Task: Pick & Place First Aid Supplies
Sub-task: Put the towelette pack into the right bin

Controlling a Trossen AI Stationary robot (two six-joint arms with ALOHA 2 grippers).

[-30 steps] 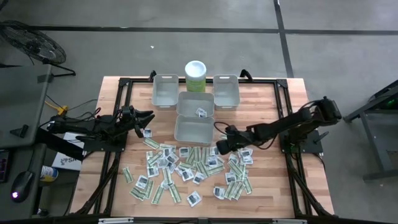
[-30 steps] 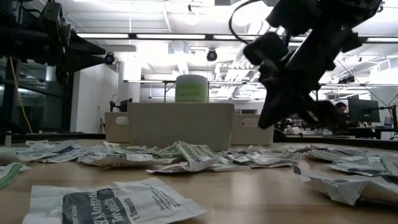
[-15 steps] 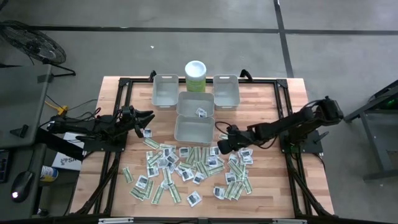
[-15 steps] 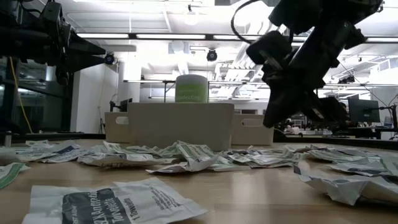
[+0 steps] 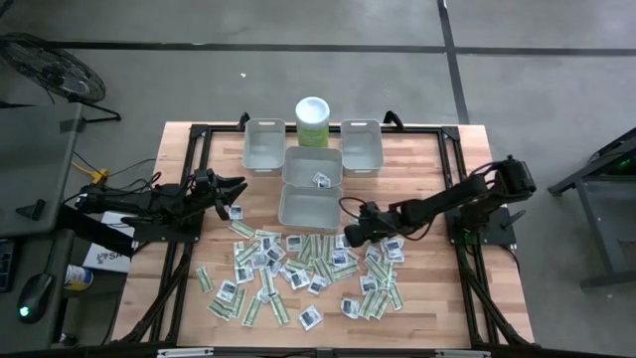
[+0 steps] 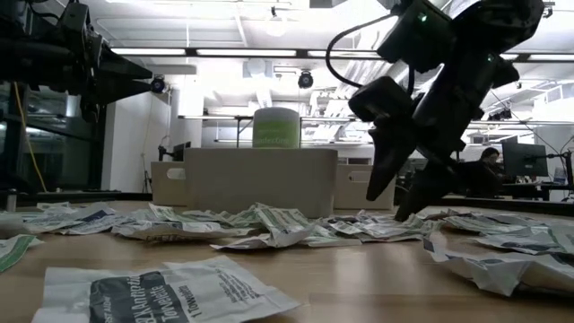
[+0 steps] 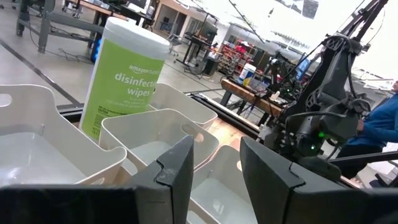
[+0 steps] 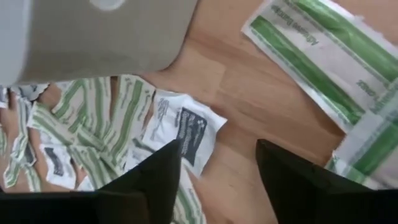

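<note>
white square packet (image 8: 186,129) with dark print, green-striped strips (image 8: 311,56) beside grey bin (image 8: 93,34), right gripper (image 8: 217,171) jaws open, empty, left gripper (image 7: 214,171) jaws parted, empty, canister (image 7: 124,78) label readable only in left wrist view

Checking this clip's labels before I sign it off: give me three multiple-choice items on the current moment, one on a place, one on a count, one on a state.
1. Where is the right gripper?
A. over the canister
B. low over the packets, beside the near middle bin
C. off the table

2. How many grey bins are on the table?
A. two
B. four
C. six

3. How do the right gripper's jaws stand?
A. open, empty
B. shut on a packet
C. shut on a bin rim

Answers:
1 B: the high view puts it at the packets, by that bin's corner.
2 B: two at the back flanking the canister, two in the middle.
3 A: the right wrist view shows bare table between the fingers.
</note>
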